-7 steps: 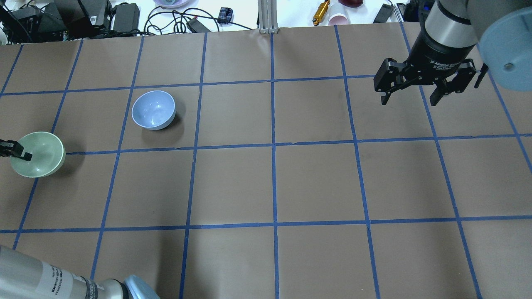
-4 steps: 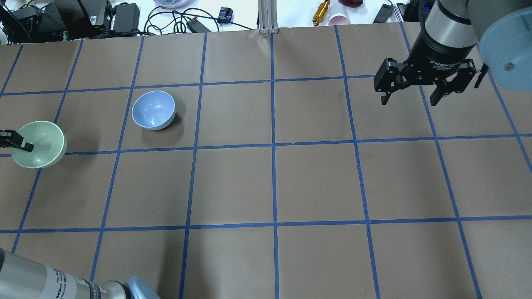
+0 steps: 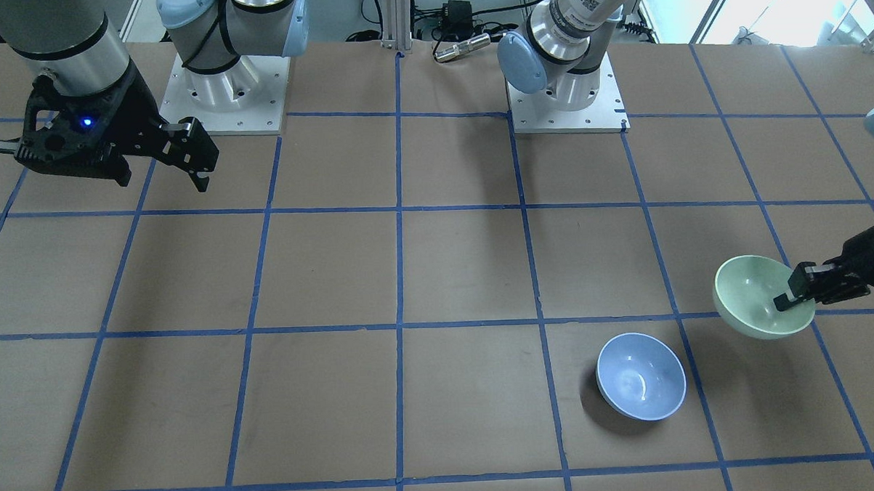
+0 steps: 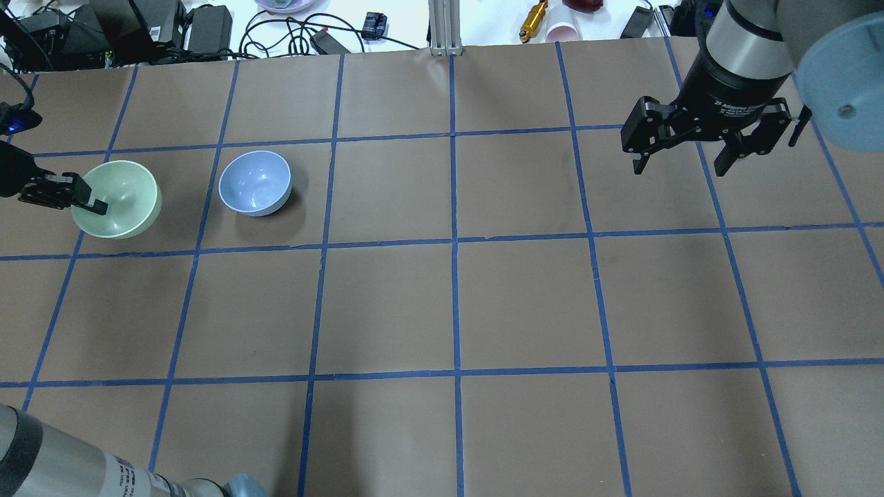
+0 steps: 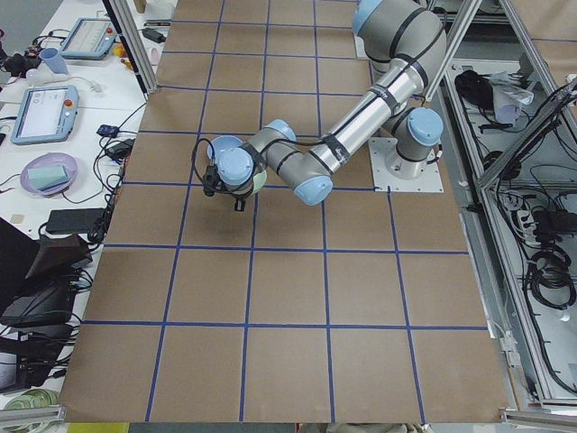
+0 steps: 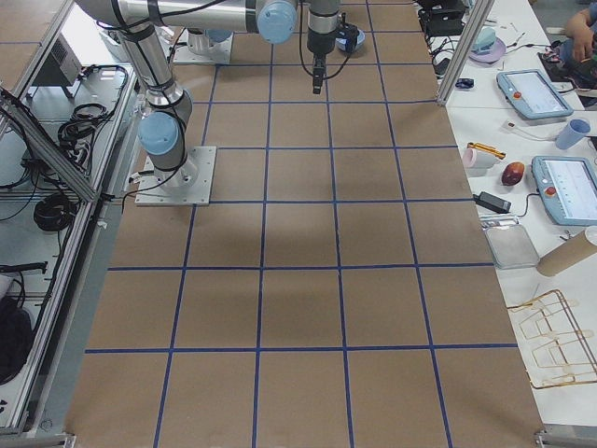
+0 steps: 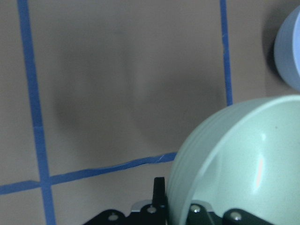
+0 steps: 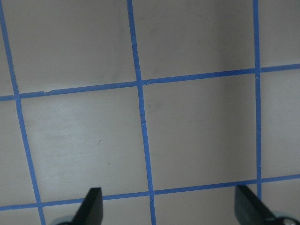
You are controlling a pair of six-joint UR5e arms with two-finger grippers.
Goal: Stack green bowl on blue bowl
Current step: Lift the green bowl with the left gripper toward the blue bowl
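Looking at a brown paper-covered surface [image 4: 525,304] marked into squares with blue tape lines [image 4: 454,207]; over near the left edge, in the half farther from the robot, got the small round smooth plastic pale mint-green bowl [image 4: 124,197] pinched in the left hand [image 4: 86,200]; shut tight on the bit of rim facing that left edge, with one black finger down inside the bowl and the other outside under the rim, pretty clear from overhead and from the left wrist view; tipped a little in the front view, and looks to be held up off the surface rather than sitting on it, going by the soft shadow lying well off to the side under the wrist camera; not 100% sure on that though; just beside the green bowl, on the side away from the left edge, spotted the small round glossy light periwinkle-blue bowl [image 4: 254,183] with its thin paler rim; sitting upright on the surface, mouth up, apart from the green bowl and not touching; way over toward the far right corner, got the right hand [image 4: 680,166] hanging above the surface, spread wide open, pointing down; in the right wrist view just two dark fingertips [image 8: 91,208] at the bottom corners, well apart, over plain taped squares; can't judge either grip from the two side views, too small there
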